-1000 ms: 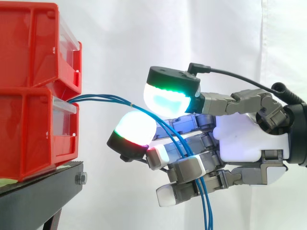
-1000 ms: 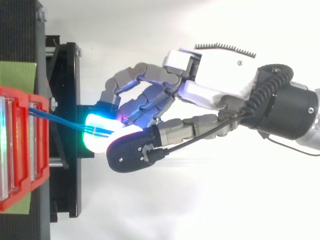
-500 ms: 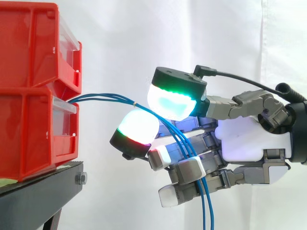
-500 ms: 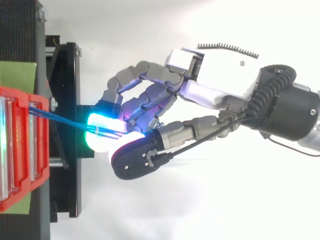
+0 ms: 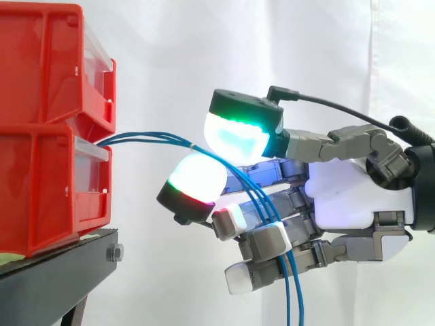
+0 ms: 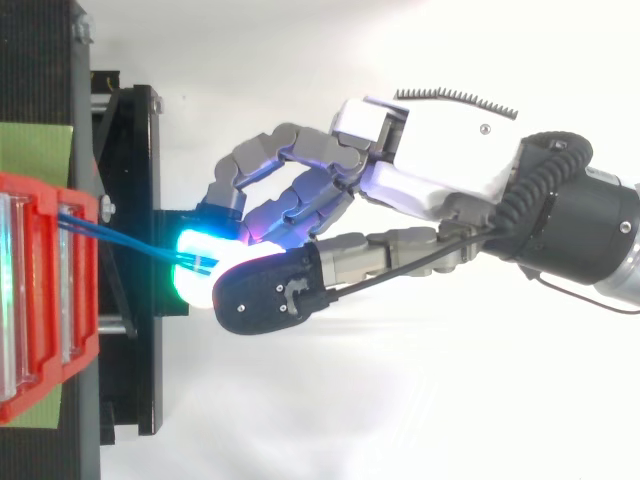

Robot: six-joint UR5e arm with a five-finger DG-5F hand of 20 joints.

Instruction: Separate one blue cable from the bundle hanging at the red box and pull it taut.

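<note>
Several blue cables [image 5: 146,138], running from the red bin [image 5: 47,183] at left to frame centre, nipped between the pads [image 5: 234,139] of a curled hand [image 5: 353,197]; separation seemingly in hand, next needing one strand isolated and drawn rightward.

The robot hand [image 5: 353,204] — white palm, grey jointed fingers [image 5: 343,144], black-backed pads [image 5: 234,139] glowing white, green-edged.

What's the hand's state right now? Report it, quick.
Hand: shut on the blue cables, pinched between its thumb and a finger where they run out from the red box.
</note>
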